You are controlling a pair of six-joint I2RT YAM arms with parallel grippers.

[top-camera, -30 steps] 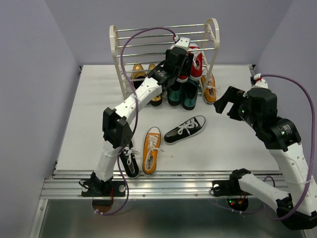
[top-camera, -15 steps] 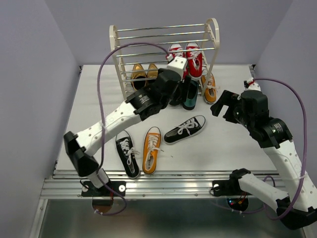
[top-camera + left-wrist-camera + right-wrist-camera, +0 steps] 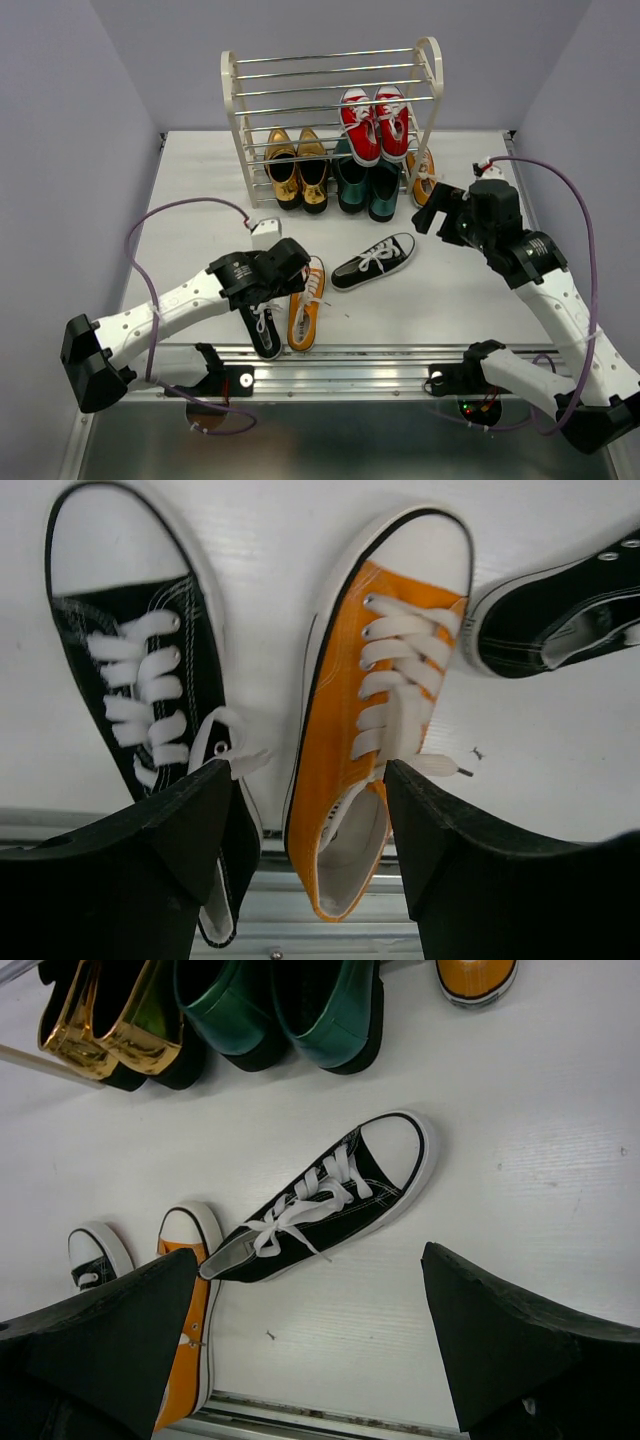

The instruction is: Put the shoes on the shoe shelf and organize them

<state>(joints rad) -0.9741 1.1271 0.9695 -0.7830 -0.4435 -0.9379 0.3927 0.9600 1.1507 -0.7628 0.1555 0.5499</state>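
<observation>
**Left arm over the loose shoes at the near edge of the table.** The left gripper [image 3: 308, 785] hangs spread wide and empty above the orange canvas sneaker with white laces and toe cap [image 3: 375, 710]. This shoe lies upright on its sole on the white table [image 3: 190, 190], just beside one black canvas sneaker [image 3: 135, 680]. A second black canvas sneaker [image 3: 320, 1205] lies near its toe.

The step in hand appears to be picking up the orange shoe.
- **Placement:** Lower so that one finger drops into the narrow gap between the orange shoe and the black one. In the wrist view the left finger [image 3: 190, 820] overlaps the black heel and its loose lace.
- **Grip:** Close across the width at the heel half, where the side walls are firmest, and keep off the laces.

The orange shoe's long axis runs near to far. The toe points away from you towards the cream-white rod shoe shelf [image 3: 235, 110], and the heel is close to the metal edge rail. Keep that heading when you carry it.

The right gripper [image 3: 308, 1255] is likewise open and empty, above the table near the shelf's right end.
</observation>
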